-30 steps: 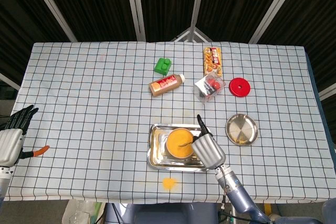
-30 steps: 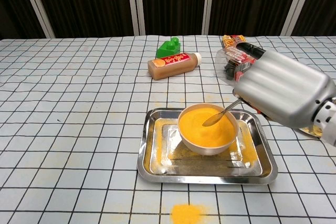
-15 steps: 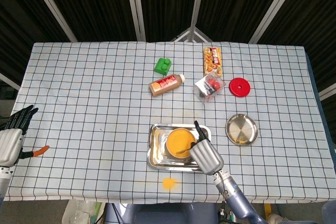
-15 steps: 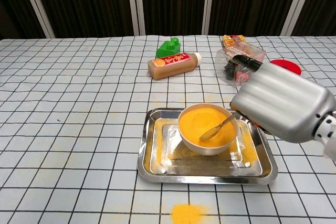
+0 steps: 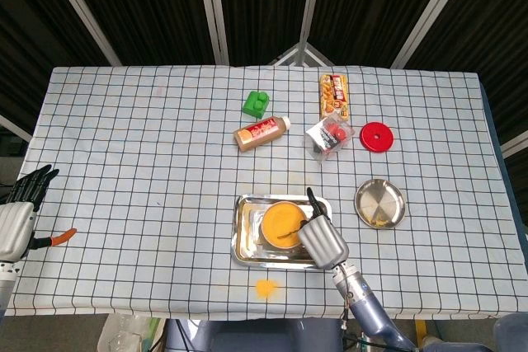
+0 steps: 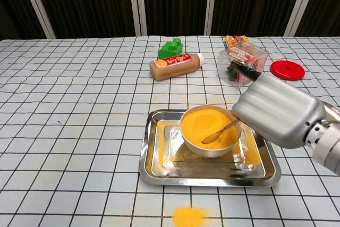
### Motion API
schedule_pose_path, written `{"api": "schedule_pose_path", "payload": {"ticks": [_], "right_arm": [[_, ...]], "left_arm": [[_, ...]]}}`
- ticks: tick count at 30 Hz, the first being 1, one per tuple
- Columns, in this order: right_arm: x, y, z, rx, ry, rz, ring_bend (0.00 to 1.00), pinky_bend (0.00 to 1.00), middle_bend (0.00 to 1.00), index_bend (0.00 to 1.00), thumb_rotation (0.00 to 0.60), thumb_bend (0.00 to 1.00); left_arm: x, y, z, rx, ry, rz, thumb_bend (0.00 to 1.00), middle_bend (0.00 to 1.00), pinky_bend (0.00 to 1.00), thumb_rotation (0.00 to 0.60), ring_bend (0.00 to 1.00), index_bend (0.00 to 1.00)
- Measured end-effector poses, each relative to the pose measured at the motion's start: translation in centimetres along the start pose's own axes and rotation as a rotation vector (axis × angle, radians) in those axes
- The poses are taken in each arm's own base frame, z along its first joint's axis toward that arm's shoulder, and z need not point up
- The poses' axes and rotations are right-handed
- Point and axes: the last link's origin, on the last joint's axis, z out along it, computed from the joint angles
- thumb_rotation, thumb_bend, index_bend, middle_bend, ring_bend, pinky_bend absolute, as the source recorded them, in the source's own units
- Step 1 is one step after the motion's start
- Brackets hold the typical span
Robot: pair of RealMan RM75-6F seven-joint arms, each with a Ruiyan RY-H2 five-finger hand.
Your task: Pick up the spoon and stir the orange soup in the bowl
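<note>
While the right hand [image 6: 276, 109] grips the spoon [image 6: 219, 131], its tip sits in the bowl [image 6: 209, 129] of orange soup [image 6: 204, 123].

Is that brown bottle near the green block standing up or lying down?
Lying down. The brown bottle rests on its side on the checked tablecloth, label facing up, its white cap pointing right, just in front of the green block.

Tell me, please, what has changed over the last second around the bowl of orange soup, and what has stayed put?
The right hand, holding the spoon throughout, dipped a little, moving the spoon's tip from the middle of the soup slightly toward the near side of the bowl. This uncovered the red lid in the chest view. The tray, bottle and left hand stayed as they were.
</note>
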Motion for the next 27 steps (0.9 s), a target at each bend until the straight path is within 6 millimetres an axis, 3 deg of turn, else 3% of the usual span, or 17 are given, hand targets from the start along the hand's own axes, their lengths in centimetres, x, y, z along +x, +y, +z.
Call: {"api": "schedule_pose_path", "payload": {"ticks": [10,21,27], "right_arm": [[0.5,1.0,1.4,-0.051,0.025,0.032,0.57,0.0,0.82,0.98,0.6,1.0],[1.5,2.2,0.7,-0.06,0.057,0.023,0.57,0.0,0.82,0.98,0.6,1.0],[0.7,2.0,0.0,-0.023,0.025,-0.023,0.57,0.0,0.82,0.98,0.6,1.0]], "left_arm": [[-0.1,0.0,0.0,-0.001,-0.006,0.001,0.0,0.0,0.0,0.6,0.0,0.0],[-0.1,0.0,0.0,0.0,-0.007,0.002,0.0,0.0,0.0,0.6,0.0,0.0],[-0.1,-0.1,0.0,0.002,-0.008,0.005,0.0,0.0,0.0,0.6,0.0,0.0]]}}
